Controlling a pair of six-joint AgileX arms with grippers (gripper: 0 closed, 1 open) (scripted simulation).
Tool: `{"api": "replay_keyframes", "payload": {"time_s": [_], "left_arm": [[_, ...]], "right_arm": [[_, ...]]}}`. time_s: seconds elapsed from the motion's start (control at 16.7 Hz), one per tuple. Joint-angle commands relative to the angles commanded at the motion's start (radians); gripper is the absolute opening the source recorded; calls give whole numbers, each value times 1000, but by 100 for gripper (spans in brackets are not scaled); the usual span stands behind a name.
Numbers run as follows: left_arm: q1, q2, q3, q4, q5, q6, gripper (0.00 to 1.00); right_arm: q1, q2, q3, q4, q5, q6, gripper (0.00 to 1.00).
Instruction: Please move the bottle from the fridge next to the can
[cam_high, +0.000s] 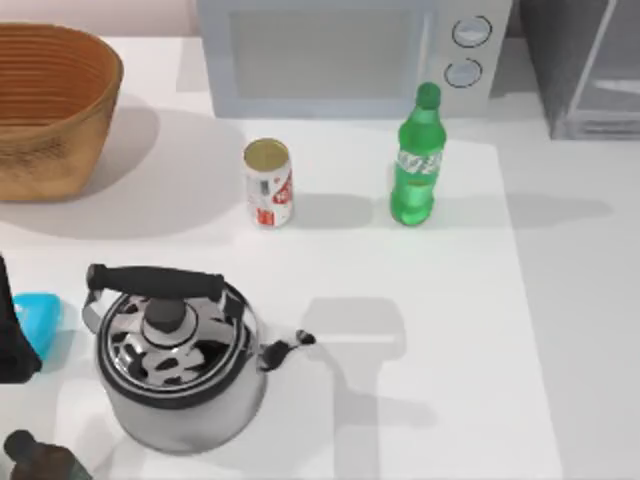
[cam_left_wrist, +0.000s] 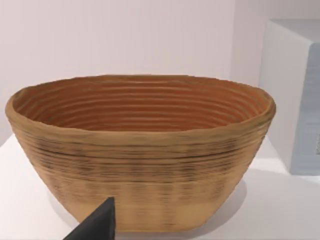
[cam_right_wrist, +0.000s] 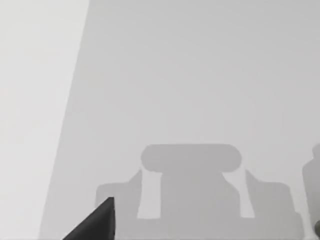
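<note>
**One bottle (cam_high: 416, 160) out of the fridge (cam_high: 585, 70), set down to the right of the can (cam_high: 269, 183)**

Stands upright on the white table (cam_high: 480, 400), cap up, label facing front, free of any grip. Sits near the can with a wide gap between, not touching, both in one row in front of the microwave (cam_high: 350, 50). Reads as a finished placement, or close to one: same row, same depth, close enough to count as beside, though tighter would be safer. Tall and narrow, so probably left with that gap to avoid knocking the shorter can over.

Farther right and behind, the fridge at the table's back right corner, pale framed door toward the left.

No telling how far open the right gripper (cam_right_wrist: 95, 225) is; just a dark tip of it over bare table, with a blocky shadow below. Likely carries nothing, judging by the bottle standing alone. Same for the left gripper (cam_left_wrist: 95, 227): opening impossible to judge, pointed at the woven basket (cam_high: 50, 110) at the back left, looking parked.

Closer to the front, a steel kettle (cam_high: 175, 365) with a black handle, spout toward the right. Beside it at the left edge a blue object (cam_high: 40, 320), too cut off to name, and a dark bottle (cam_high: 35, 460) at the front left corner.

Smooth, matte white surface throughout, plain pale wall behind.
</note>
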Motion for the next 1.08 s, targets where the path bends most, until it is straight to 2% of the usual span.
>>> {"api": "replay_keyframes", "payload": {"time_s": [0.12, 0.3, 0.78, 0.96, 1.08], "left_arm": [[0, 0, 0, 0, 0, 0, 100], [0, 0, 0, 0, 0, 0, 100], [0, 0, 0, 0, 0, 0, 100], [0, 0, 0, 0, 0, 0, 100], [0, 0, 0, 0, 0, 0, 100]], "right_arm": [[-116, 116, 56, 3, -80, -113, 100], [-368, 369, 156, 6, -227, -357, 100], [-1222, 1289, 427, 5, -624, -1229, 100], [-1461, 1586, 504, 4, -735, -1525, 100], [-1574, 1736, 544, 3, -791, -1680, 100]]}}
